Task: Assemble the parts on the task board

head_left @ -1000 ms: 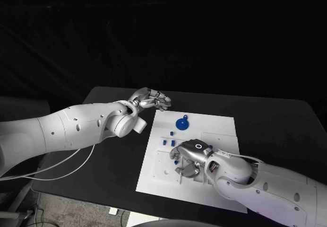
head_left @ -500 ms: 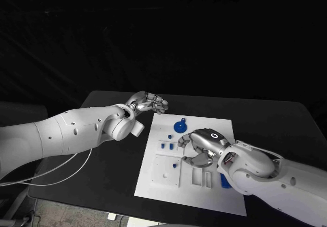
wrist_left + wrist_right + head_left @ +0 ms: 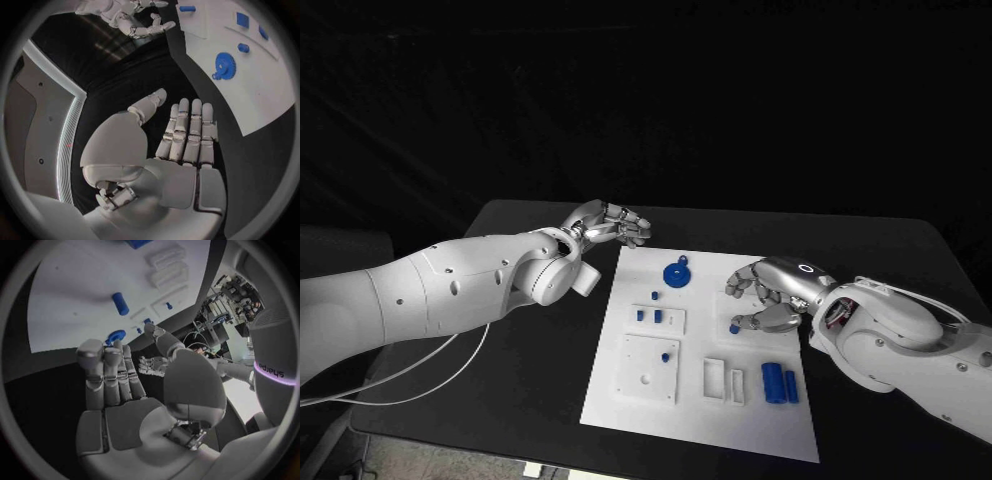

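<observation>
Head view: nothing is held by the spread right hand (image 3: 769, 298) or left hand (image 3: 606, 222), so a blue part (image 3: 734, 327) on the task board (image 3: 733, 420) probably needs grasping next.

Black table (image 3: 877, 250) with rounded corners, black drapery behind it, grey floor at lower left

A black table (image 3: 877, 250) fills the middle of the head view — matte, dark, with rounded far corners. Behind it hangs a black backdrop (image 3: 646, 100) — plain, faintly creased.
</observation>
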Available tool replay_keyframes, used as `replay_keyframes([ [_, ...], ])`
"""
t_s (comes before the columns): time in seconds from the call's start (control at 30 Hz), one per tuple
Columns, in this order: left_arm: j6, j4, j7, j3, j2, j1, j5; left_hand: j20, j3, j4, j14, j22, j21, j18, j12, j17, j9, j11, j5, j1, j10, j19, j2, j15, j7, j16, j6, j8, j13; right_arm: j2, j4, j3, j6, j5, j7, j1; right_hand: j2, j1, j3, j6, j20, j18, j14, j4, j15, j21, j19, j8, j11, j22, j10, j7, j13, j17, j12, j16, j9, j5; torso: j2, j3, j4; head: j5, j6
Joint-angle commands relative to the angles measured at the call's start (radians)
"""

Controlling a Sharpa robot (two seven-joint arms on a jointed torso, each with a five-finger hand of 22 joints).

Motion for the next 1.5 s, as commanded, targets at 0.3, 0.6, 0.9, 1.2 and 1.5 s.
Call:
replay_keyframes([
  [0.3,0.009,0.000,0.009,0.001,0.000,0.001,0.005,0.006,-0.006,-0.002,0.007,0.002,-0.008,0.014,0.000,0.003,-0.002,0.006,0.000,-0.008,0.002,-0.006,0.000,0.004,0.007,-0.008,-0.001,0.005,-0.003,0.003,-0.026,-0.021,0.087,-0.056,-0.018,-0.003,0.010,-0.005,-0.018,-0.009,0.003,0.182,-0.009,0.000,0.001,-0.008,-0.006,0.006,0.001,0.005,0.003,-0.006,-0.004,-0.003,0.000,0.006,-0.004,-0.005,0.001,-0.0002,0.0020,0.001,-0.003],
  [0.6,0.019,0.002,0.006,0.001,-0.002,0.001,0.005,0.019,-0.011,-0.002,0.009,0.003,-0.062,-0.042,0.000,0.018,-0.009,0.007,0.000,-0.006,0.002,-0.130,-0.001,0.008,0.008,-0.027,-0.005,0.011,-0.020,0.027,-0.054,-0.036,0.066,-0.087,-0.034,-0.019,0.012,0.045,0.051,0.003,0.005,0.182,-0.005,0.024,-0.002,-0.014,-0.001,0.015,-0.002,0.004,0.017,-0.012,-0.008,-0.010,0.007,0.007,-0.009,-0.089,0.001,-0.0015,0.0032,0.001,-0.004],
  [0.9,0.032,0.001,0.012,0.001,0.000,0.001,0.011,0.053,-0.011,0.006,-0.024,0.020,-0.091,-0.055,-0.001,0.026,-0.016,0.019,0.001,0.000,-0.025,-0.231,0.001,0.025,0.011,-0.065,-0.014,0.015,-0.042,0.043,-0.055,-0.041,0.062,-0.087,-0.026,-0.033,0.014,0.087,0.174,0.046,0.003,0.182,0.002,0.066,-0.015,-0.012,0.011,0.036,-0.016,0.012,0.057,-0.017,-0.007,-0.016,0.028,0.012,-0.014,-0.193,0.000,-0.0019,0.0026,0.001,-0.007],
  [1.2,0.036,-0.002,0.013,0.001,0.001,0.001,0.011,0.020,-0.001,0.006,-0.007,-0.005,-0.078,-0.012,0.004,0.045,-0.021,0.016,0.000,-0.007,-0.018,-0.068,0.002,0.017,0.010,-0.068,-0.015,0.025,-0.052,0.050,-0.050,-0.041,0.050,-0.088,-0.023,-0.037,0.020,0.094,0.233,0.079,0.005,0.182,0.010,0.081,-0.028,0.000,0.018,0.051,-0.030,0.022,0.096,-0.030,0.015,-0.018,0.054,0.016,-0.016,-0.246,0.000,-0.0014,0.0023,0.001,-0.009],
  [1.5,0.039,-0.005,0.013,0.001,0.002,0.001,0.011,0.019,-0.002,0.005,-0.003,-0.006,-0.079,-0.011,0.005,0.047,-0.021,0.015,0.000,-0.008,-0.015,-0.063,0.003,0.015,0.009,-0.067,-0.014,0.026,-0.052,0.052,-0.045,-0.041,0.007,-0.123,-0.042,-0.040,0.048,0.106,0.279,0.127,-0.006,0.182,0.016,0.084,-0.048,0.015,0.025,0.078,-0.051,0.027,0.141,-0.051,0.040,-0.016,0.083,0.021,-0.004,-0.252,0.001,-0.0010,0.0019,0.001,-0.012],
])
